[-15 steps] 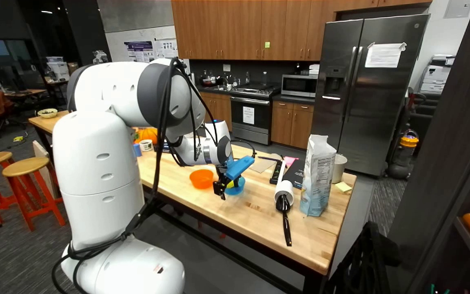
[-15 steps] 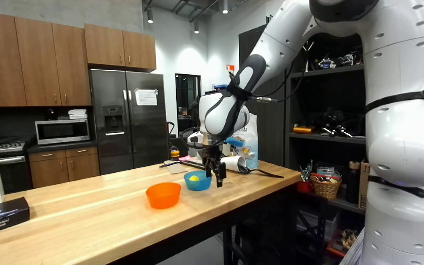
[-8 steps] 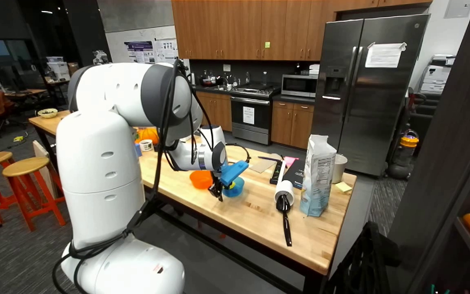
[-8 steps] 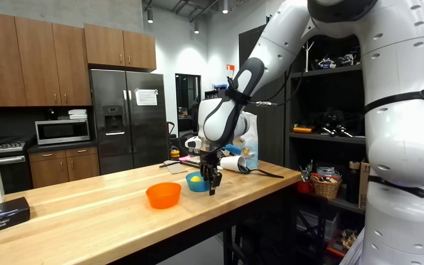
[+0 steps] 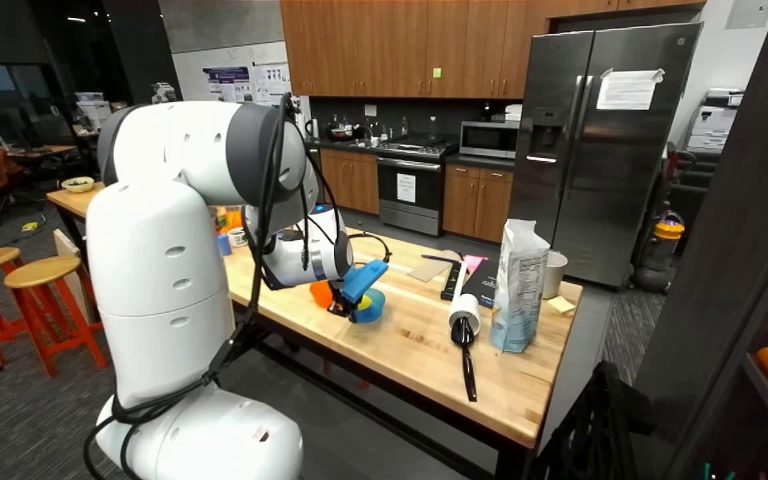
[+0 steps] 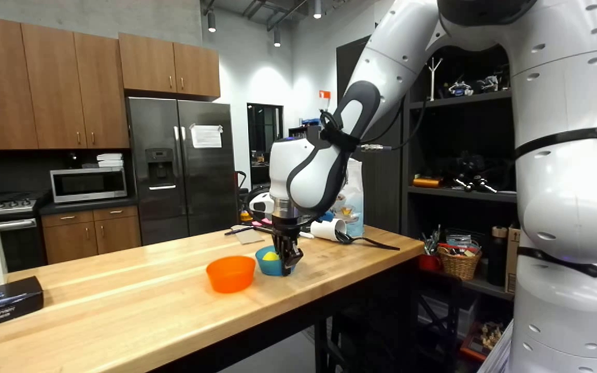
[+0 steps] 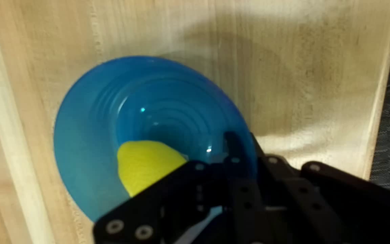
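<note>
A translucent blue plastic bowl is near the robot-side long edge of the pale wooden counter, a yellow lemon-shaped object inside it. The black gripper is clamped over the bowl's rim from inside and outside. Just beside is a round orange plastic bowl; toward a short edge, a white cylindrical cup on its side and an upright white-and-blue bag.

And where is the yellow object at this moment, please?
The yellow object lies inside the blue bowl; in the wrist view it shows left of centre, partly covered by the gripper.
</note>
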You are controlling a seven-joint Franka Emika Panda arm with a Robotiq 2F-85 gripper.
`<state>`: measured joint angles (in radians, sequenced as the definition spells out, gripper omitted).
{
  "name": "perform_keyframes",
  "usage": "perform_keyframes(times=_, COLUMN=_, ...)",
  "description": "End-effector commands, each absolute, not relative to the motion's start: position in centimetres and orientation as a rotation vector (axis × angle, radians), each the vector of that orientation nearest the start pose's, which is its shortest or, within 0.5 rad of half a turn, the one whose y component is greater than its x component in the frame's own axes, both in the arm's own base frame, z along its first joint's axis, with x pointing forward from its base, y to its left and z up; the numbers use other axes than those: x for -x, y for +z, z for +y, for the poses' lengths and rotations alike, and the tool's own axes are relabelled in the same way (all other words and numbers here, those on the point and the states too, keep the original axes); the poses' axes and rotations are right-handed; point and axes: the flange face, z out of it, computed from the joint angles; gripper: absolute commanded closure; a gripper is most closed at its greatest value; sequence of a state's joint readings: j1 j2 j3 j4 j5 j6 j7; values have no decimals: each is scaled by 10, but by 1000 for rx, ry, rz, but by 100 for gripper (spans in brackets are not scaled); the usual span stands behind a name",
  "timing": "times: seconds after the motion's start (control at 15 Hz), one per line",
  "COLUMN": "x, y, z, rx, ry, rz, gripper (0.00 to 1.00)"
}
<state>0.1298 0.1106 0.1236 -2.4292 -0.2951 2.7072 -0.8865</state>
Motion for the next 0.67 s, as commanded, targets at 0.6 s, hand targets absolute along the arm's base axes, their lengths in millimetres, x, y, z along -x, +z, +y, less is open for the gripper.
perform_keyframes(times=0.6, x=-512, y=352, z=104, rx=2591, ry=-168, rz=-2247, gripper=99)
